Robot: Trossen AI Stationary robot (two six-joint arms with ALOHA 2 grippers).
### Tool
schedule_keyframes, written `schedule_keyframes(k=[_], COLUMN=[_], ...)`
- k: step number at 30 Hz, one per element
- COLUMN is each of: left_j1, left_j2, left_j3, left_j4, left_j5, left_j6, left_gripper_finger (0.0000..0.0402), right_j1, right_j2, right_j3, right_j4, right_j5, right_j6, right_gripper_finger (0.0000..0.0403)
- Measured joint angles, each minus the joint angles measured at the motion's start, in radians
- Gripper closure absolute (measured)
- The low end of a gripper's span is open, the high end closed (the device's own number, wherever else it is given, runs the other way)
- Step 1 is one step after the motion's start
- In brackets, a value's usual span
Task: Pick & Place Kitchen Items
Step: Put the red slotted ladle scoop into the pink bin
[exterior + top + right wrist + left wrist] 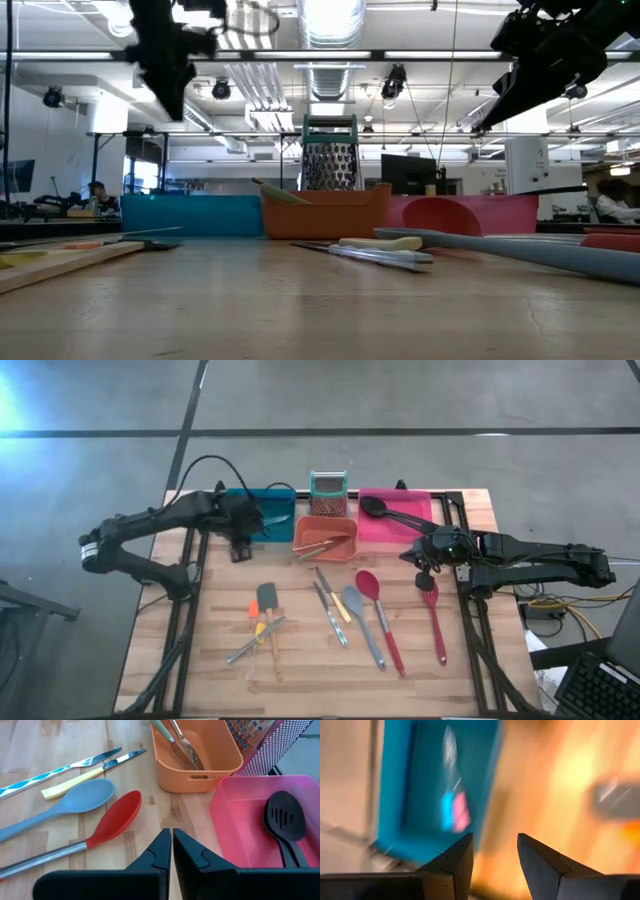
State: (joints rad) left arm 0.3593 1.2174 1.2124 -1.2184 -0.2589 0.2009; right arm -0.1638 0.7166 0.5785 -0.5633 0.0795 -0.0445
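While most of the kitchen items are lying loose on the wooden table [215,660], a few are already sitting in the bins: a black slotted spatula [283,822] is resting in the pink bin [235,827], some cutlery is lying in the orange bin [197,767], and 2 short tools with blue and pink handles [455,811] are showing, blurred, in the blue bin [395,795]. In the middle of the table a red spoon [378,615] and a grey-blue spoon [362,622] are lying side by side, with a knife [331,613] and a yellow-handled tool [336,600] just beside them; a second red spoon [435,618] is sitting nearer the right edge, and a dark spatula [268,605] with small orange and yellow tools is lying to the left. These long spoons are probably light and stiff (the bowls may be smooth silicone and a bit slippery), so gripping the slim handle near its middle is looking like the safest hold. The left gripper [495,857] is hovering over the near edge of the blue bin with its fingers partly apart and nothing between them. The right gripper [172,850] is hanging above the table between the spoons and the pink bin, its fingers pressed together and holding nothing.
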Motion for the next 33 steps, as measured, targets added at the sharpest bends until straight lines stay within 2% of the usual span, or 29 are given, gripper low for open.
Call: schedule_keyframes(k=[4,7,9,12,14,17,20,24,27,30,33], left_j1=[-0.076,-0.119,-0.148,-0.191,-0.222,-0.273,-0.328,-0.393,-0.432,-0.459,-0.478], left_j2=[-0.008,-0.02,-0.032,-0.063,-0.089,-0.13,-0.172,-0.217,-0.253,-0.298,-0.352], left_j3=[0.028,0.031,0.028,0.028,0.028,0.027,0.026,0.023,-0.007,-0.092,-0.205], left_j4=[0.187,0.347,0.43,0.497,0.521,0.537,0.551,0.557,0.596,0.707,0.818], left_j5=[0.118,0.171,0.175,0.171,0.157,0.104,0.008,-0.122,-0.186,-0.197,-0.195], left_j6=[-0.18,-0.236,-0.259,-0.297,-0.322,-0.353,-0.361,-0.363,-0.379,-0.381,-0.396], left_gripper_finger=[0.0245,0.0245,0.0245,0.0246,0.0248,0.0254,0.0261,0.027,0.0273,0.0273,0.0274], right_j1=[0.0,0.0,0.0,0.0,0.0,0.0,0.0,0.0,0.0,0.0,-0.001], right_j2=[0.0,0.0,0.0,0.001,0.001,0.001,0.001,-0.001,-0.001,-0.001,-0.003], right_j3=[0.0,0.0,0.0,0.0,0.0,0.0,0.0,0.0,0.0,0.0,0.0], right_j4=[0.0,0.002,0.003,0.039,0.091,0.202,0.34,0.532,0.606,0.612,0.619], right_j5=[0.0,0.001,0.001,-0.002,-0.006,-0.008,-0.002,-0.001,-0.009,-0.014,-0.119], right_j6=[-0.002,-0.123,-0.21,-0.225,-0.157,0.072,0.286,0.334,0.39,0.521,0.548], right_gripper_finger=[0.039,0.039,0.039,0.039,0.039,0.039,0.039,0.039,0.039,0.039,0.039])
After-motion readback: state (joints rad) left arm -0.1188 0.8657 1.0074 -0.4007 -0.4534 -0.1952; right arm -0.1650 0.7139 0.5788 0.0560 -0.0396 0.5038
